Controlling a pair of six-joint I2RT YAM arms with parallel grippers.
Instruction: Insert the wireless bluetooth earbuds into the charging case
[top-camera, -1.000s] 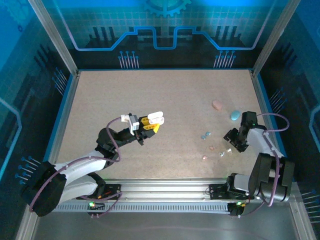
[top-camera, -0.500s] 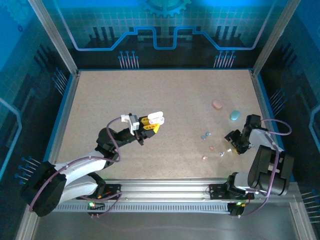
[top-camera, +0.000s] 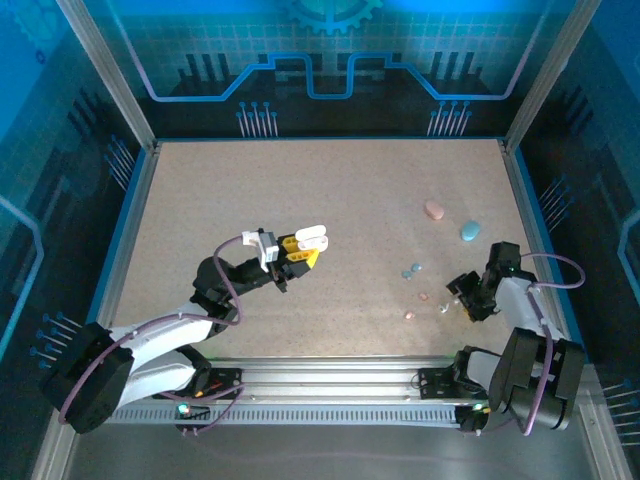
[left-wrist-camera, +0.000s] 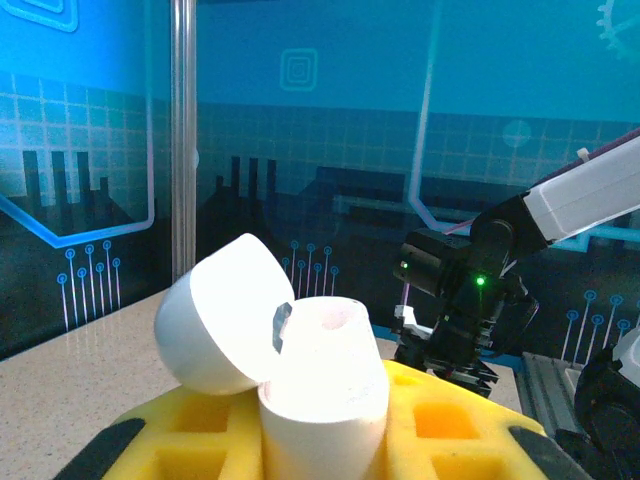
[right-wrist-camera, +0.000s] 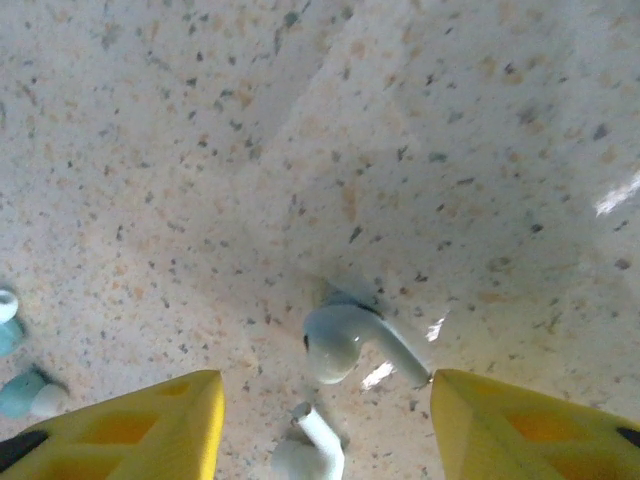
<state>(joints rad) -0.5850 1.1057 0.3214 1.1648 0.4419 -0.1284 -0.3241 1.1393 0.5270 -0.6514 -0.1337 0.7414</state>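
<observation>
Lying on the speckled worktop (right-wrist-camera: 450, 120): two whitish plastic earbuds (right-wrist-camera: 340, 340), one cut off below, between the wide-spread right pincer (right-wrist-camera: 325, 415), now drawn nearer its base. Left pincer (top-camera: 303, 250) clamps open white rounded case (left-wrist-camera: 320, 380), its fingertips visible.

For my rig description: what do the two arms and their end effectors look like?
The left arm and right arm have black joints and white links, each with a looping purple cable. The left end effector and right end effector have yellow fingers with square recesses.
</observation>
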